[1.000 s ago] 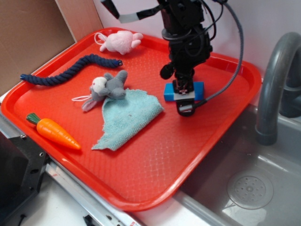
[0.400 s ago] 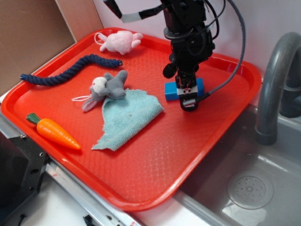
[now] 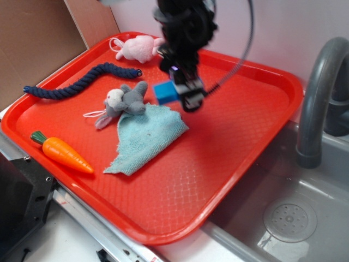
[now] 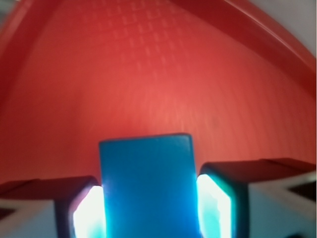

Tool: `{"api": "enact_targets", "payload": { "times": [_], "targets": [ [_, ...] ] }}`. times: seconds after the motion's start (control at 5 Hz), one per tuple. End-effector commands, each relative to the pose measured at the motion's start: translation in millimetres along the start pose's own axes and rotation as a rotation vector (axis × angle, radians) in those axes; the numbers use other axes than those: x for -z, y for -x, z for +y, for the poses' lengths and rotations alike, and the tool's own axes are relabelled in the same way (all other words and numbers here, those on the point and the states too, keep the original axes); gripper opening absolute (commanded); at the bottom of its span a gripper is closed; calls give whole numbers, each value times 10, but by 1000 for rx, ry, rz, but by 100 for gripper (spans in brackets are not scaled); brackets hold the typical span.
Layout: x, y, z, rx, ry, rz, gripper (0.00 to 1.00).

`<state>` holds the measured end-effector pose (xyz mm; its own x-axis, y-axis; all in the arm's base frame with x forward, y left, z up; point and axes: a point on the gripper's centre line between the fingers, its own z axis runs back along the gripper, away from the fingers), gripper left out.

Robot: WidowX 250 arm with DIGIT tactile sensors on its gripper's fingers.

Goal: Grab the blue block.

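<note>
Black and blurred by motion, the gripper (image 3: 184,94) hung in the upper middle of the exterior frame with its jaws closed on the blue block (image 3: 164,91), which stuck out to the left of the fingers and sat raised off the red tray (image 3: 240,136). In the wrist view the blue block (image 4: 147,186) filled the lower centre, pinched on both sides by pale pads (image 4: 214,206) that glowed with its colour, and the tray's textured floor (image 4: 148,74) lay well beyond it. Just below the block in the exterior frame lay a light teal cloth (image 3: 144,136), and a small grey plush animal (image 3: 122,101) rested on the cloth's upper left corner. Farther left, a dark navy rope (image 3: 82,82) curved across the tray, and a pink plush toy (image 3: 137,48) sat near the tray's upper edge. A toy carrot (image 3: 61,153) lay at the lower left of the tray. At the right edge of the frame stood a grey faucet (image 3: 319,93) over a sink (image 3: 289,218).
</note>
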<state>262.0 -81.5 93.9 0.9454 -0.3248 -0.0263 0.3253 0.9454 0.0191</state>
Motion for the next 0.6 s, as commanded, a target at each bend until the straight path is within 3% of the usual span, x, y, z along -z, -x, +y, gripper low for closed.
{"api": "enact_targets", "payload": {
  "times": [0.0,0.2,0.4],
  "targets": [
    [-850,677,-13,-224,98,-132,0],
    [-941,964,-47,-281,100,-182,0],
    [-849,940,-73,-235,69,-137,0]
  ]
}}
